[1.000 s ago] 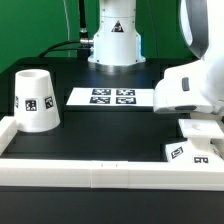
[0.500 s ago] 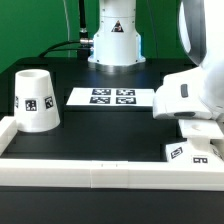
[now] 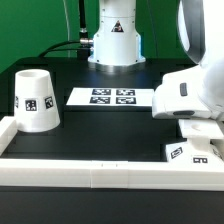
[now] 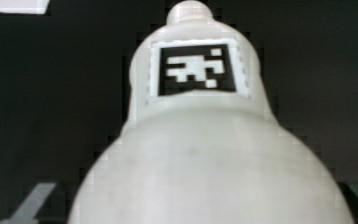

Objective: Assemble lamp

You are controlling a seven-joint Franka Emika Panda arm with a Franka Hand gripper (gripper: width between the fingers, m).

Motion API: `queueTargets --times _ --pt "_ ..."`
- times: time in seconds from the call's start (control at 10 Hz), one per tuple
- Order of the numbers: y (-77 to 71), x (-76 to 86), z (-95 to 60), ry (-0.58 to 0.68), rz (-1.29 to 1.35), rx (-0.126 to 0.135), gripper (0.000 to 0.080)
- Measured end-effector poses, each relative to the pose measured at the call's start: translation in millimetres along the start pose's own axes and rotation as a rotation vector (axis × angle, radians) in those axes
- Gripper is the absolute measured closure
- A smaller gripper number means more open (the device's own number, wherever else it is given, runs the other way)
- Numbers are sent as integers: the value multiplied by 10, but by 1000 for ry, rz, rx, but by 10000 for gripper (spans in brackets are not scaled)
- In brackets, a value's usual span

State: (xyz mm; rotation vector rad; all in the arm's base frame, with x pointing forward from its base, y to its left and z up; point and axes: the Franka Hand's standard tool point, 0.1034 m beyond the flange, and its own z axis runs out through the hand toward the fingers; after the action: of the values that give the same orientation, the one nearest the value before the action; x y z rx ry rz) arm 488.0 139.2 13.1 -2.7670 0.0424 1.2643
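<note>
The white bulb (image 4: 194, 150) fills the wrist view, its narrow end with a square tag pointing away from the camera. My gripper (image 3: 200, 128) is at the exterior view's right, shut around the bulb's wide body. A finger (image 4: 30, 200) shows on each side of the bulb. In the exterior view the arm's white hand hides most of the bulb. The flat square base (image 3: 192, 152) lies just below the gripper, by the front rail. The tapered shade (image 3: 36, 98) stands at the exterior view's left, far from the gripper.
The marker board (image 3: 112, 97) lies in the middle of the black table. White rails (image 3: 90, 172) edge the table's front and left. The robot's pedestal (image 3: 114, 40) stands at the back.
The hand has moved down slightly since a second ago, and has stayed still for the last half second. The shade and base have not moved.
</note>
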Motion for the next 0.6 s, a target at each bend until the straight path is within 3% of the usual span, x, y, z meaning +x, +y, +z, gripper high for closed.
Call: queueTargets --times 0.3,0.6 --pt "140 -380 -463 -26 -55 4 223" --pt "237 -559 -932 27 -97 20 223"
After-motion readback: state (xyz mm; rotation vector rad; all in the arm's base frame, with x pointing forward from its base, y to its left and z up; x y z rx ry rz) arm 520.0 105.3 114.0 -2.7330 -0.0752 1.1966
